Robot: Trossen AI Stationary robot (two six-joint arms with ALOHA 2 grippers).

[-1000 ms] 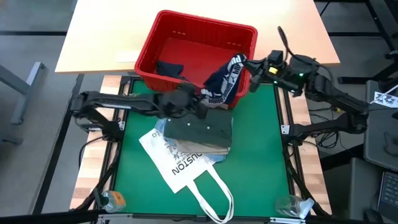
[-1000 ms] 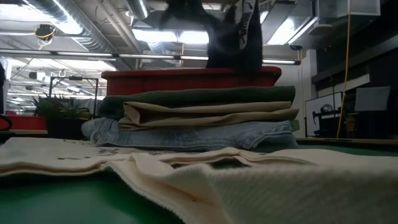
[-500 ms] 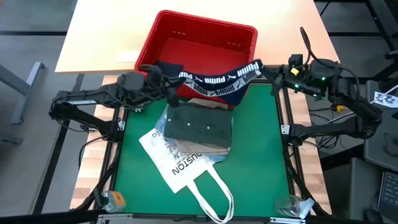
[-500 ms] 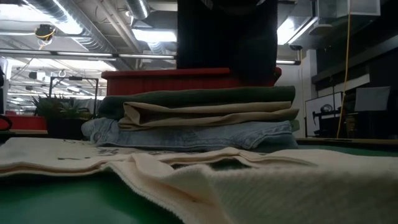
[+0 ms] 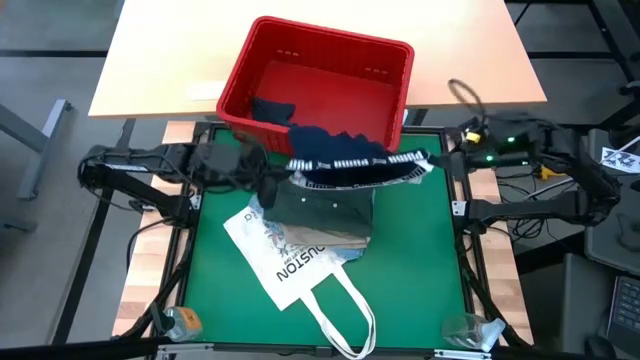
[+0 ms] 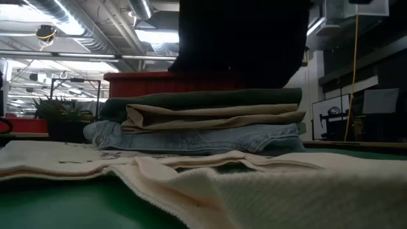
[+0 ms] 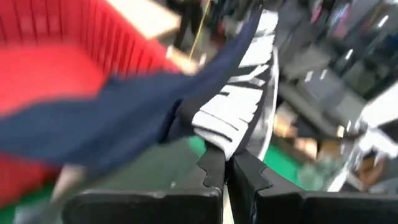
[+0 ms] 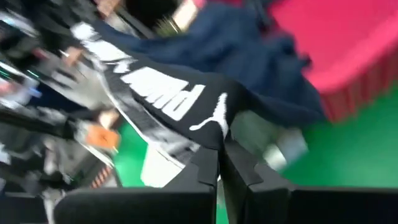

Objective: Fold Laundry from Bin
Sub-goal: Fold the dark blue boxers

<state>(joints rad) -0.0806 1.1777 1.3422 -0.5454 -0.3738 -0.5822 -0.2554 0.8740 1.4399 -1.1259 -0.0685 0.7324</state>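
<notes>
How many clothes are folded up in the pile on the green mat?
3. Dark olive shirt on top, beige cloth in the middle, blue jeans at the bottom. More may be hidden underneath. The navy shorts are held above, not yet folded.

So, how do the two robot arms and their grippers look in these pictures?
Both arms are dark, almost black, built of slim jointed segments. The left gripper has two flat black fingers with stepped, notched tips. The right gripper has the same kind of fingers. On the right arm small green lights glow and thin dark cables loop near the wrist.
</notes>
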